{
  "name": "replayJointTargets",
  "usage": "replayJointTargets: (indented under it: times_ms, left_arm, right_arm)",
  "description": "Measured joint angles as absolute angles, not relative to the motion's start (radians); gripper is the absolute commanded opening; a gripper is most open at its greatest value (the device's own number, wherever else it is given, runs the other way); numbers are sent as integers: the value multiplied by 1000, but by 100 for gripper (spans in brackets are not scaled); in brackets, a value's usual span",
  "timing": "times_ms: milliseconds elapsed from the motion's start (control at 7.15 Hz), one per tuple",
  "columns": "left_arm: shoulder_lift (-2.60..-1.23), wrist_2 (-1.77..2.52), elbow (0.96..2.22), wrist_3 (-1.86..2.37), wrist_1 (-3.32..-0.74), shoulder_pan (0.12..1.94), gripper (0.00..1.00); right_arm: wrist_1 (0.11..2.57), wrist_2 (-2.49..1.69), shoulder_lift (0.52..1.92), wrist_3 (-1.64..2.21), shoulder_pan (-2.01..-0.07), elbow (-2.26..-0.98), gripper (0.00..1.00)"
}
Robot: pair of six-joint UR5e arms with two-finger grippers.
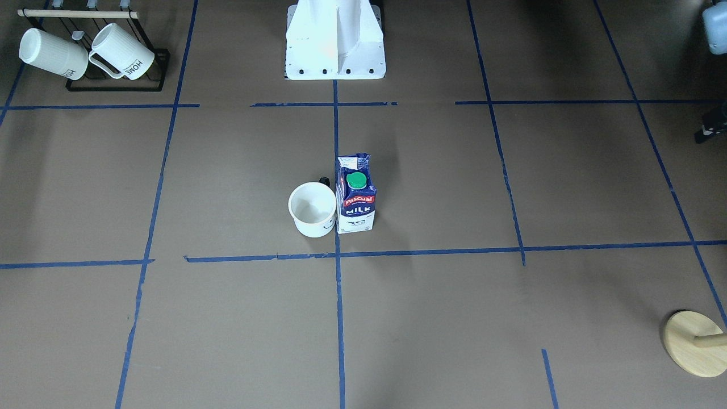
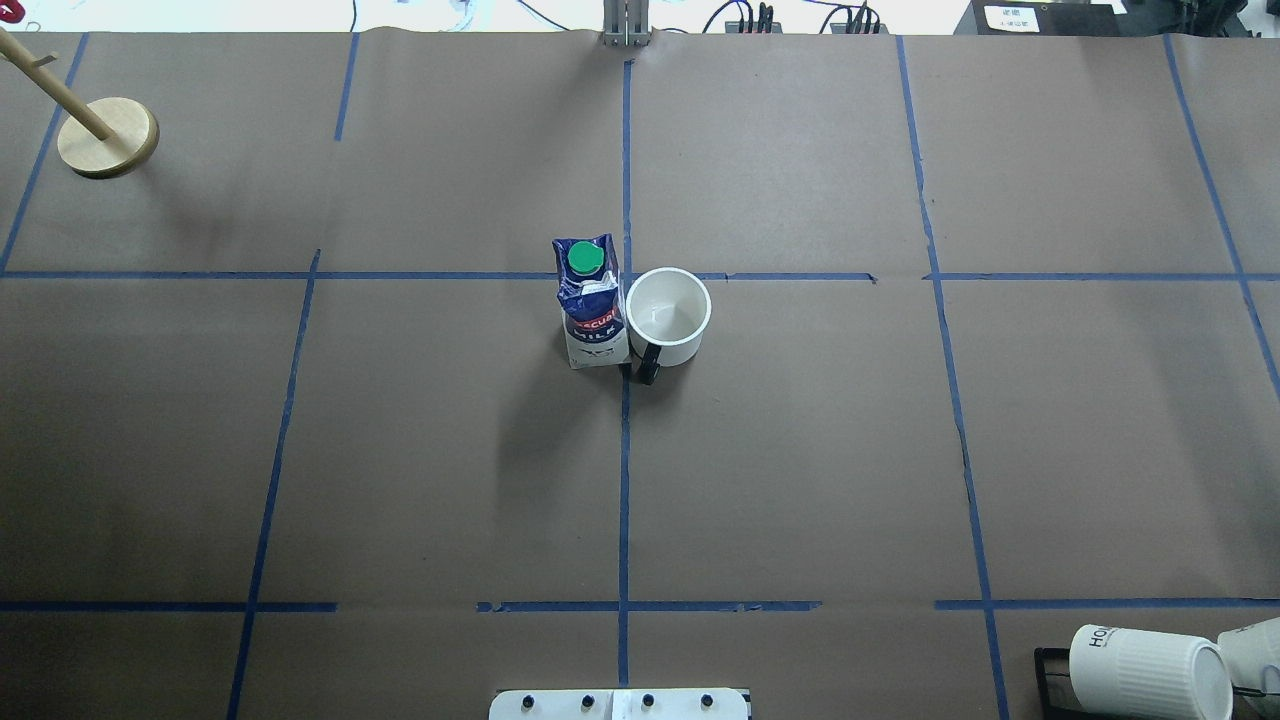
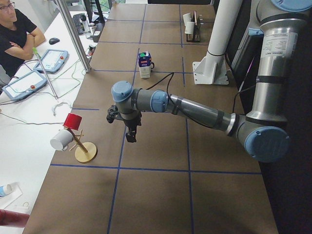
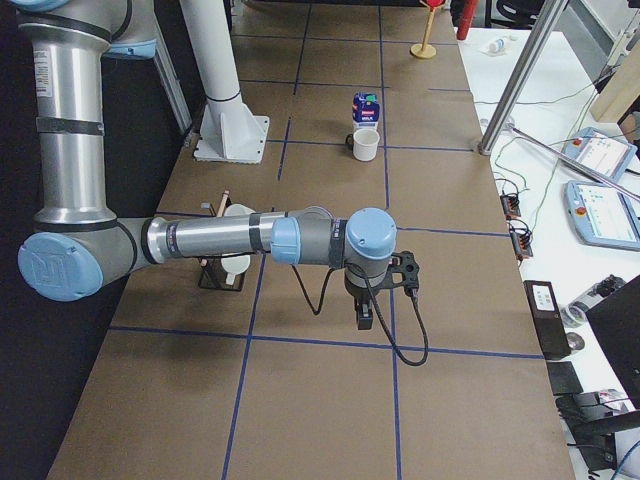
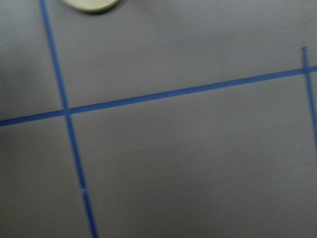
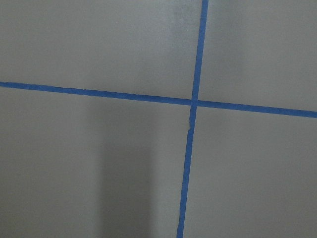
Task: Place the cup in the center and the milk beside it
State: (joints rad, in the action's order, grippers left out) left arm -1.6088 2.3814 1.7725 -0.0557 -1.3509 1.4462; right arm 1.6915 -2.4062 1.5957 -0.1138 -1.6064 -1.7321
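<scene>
The white cup (image 1: 312, 210) stands upright by the middle tape line, with part of its smiley face showing and its black handle toward the robot. The milk (image 1: 356, 196) stands upright right beside it, about touching. Both also show in the overhead view, the cup (image 2: 668, 315) right of the milk (image 2: 590, 305), just below the tape crossing (image 2: 625, 275). My left gripper (image 3: 130, 132) hangs over the table's left end, far from both. My right gripper (image 4: 365, 318) hangs over the right end. Both are open. The wrist views show only paper and tape, and in the left one the edge of the peg stand's base.
A black rack (image 1: 116, 85) holds two ribbed "HOME" mugs (image 1: 122, 52) at the robot's right. A wooden peg stand (image 1: 696, 343) is at the far left corner, with a red and a white cup on it in the left view (image 3: 73, 122). The robot base (image 1: 335, 42) is at the near edge.
</scene>
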Motion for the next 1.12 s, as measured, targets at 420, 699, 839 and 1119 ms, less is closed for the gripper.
replayJointTargets:
  times_ms: [420,699,839,1119]
  left_arm:
    - [-1592,2384,1626,-105,-1428,1519,100]
    - [-1591,2389,1582,-106,-1476,1538,100]
    - [-1589,2396,1580,-106,-1481,1550,100]
    - [-1585,2404,1585,-104,-1480,1572,100]
  right_arm:
    - [1692,-2388,1603,-111,-1608,-1729,100]
    - [1693,-2386,1604,-110,-1606,-1725,100]
    - [1693,-2385,1604,-110,-1605,-1717,100]
    - [1694,-2381,1604,-110,-1605,-1692,100]
